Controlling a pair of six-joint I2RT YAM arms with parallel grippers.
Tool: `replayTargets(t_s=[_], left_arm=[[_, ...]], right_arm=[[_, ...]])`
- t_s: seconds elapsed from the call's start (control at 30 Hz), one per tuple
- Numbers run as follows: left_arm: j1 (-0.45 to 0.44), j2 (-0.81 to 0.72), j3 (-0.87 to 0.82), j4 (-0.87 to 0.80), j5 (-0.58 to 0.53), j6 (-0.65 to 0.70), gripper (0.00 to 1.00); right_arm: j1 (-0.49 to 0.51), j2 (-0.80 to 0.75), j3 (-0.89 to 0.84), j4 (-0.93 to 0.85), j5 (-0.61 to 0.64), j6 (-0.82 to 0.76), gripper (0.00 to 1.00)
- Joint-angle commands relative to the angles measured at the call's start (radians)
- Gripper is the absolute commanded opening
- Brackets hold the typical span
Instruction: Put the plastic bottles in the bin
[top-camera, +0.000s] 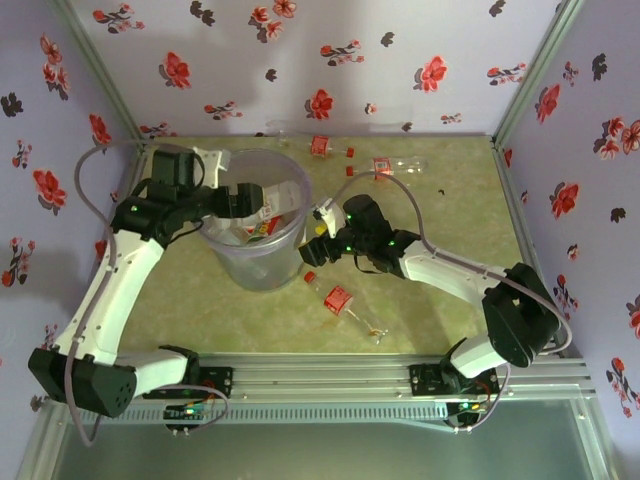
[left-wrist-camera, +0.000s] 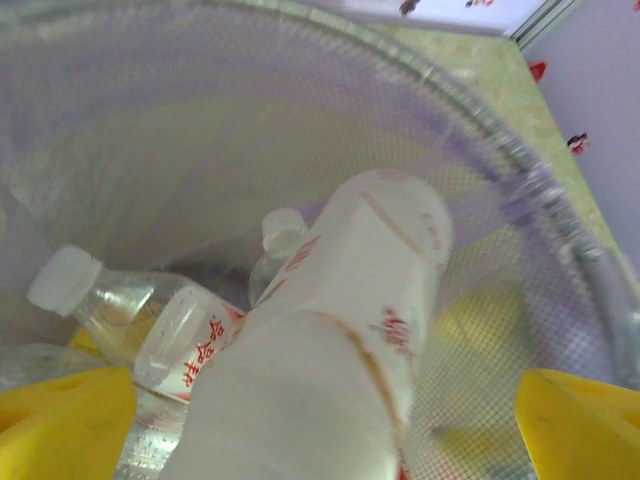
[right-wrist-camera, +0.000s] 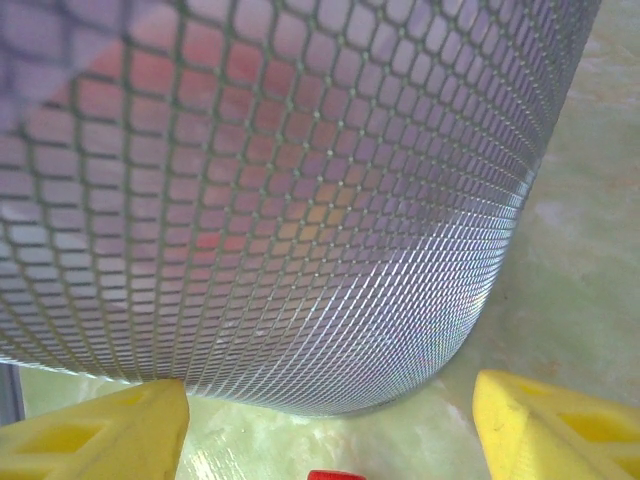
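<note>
Purple floral walls surround a green worktop (top-camera: 450, 230). From above, the left tool (top-camera: 243, 200) hangs over the bin (top-camera: 262, 268), and the right tool (top-camera: 318, 237) sits just beside its wall. Left wrist: tool released, a bottle (left-wrist-camera: 340, 330) loose between its fingers (left-wrist-camera: 60, 420), other bottles (left-wrist-camera: 120, 310) below. Right wrist: tool spread and empty, a red cap (right-wrist-camera: 335, 474) just beneath. This looks like the drop-off step; next, the right tool likely needs to lower onto that capped bottle.

The bin (top-camera: 255, 268) is standing on the tabletop (top-camera: 440, 220), left of centre. The left gripper (top-camera: 258, 208) is hanging over its mouth, and one bottle (left-wrist-camera: 340, 330) is sitting between its fingers (left-wrist-camera: 60, 425), above other bottles (left-wrist-camera: 110, 305) lying in the bin. The right gripper (top-camera: 315, 240) is sitting just right of the bin's wall. Another bottle (top-camera: 338, 299) is lying before it, and more bottles (top-camera: 380, 167) are lying behind, near the far edge.
</note>
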Motion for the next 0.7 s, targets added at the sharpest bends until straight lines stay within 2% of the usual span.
replayTargets(t_s=[0.0, 0.27, 0.57, 0.67], left_arm=[[0.006, 0.013, 0.057, -0.043, -0.033, 0.04, 0.92], [-0.014, 0.03, 0.049, -0.043, -0.052, 0.053, 0.56], [-0.042, 0.1, -0.014, 0.023, -0.05, 0.031, 0.56], [-0.042, 0.135, -0.022, 0.037, -0.083, 0.03, 0.55]], right_arm=[[0.001, -0.046, 0.025, -0.023, 0.072, -0.035, 0.76], [-0.054, -0.129, -0.012, -0.073, 0.14, -0.045, 0.76], [-0.087, -0.159, -0.035, -0.077, 0.172, -0.029, 0.76], [-0.09, -0.173, -0.044, -0.081, 0.177, -0.025, 0.76]])
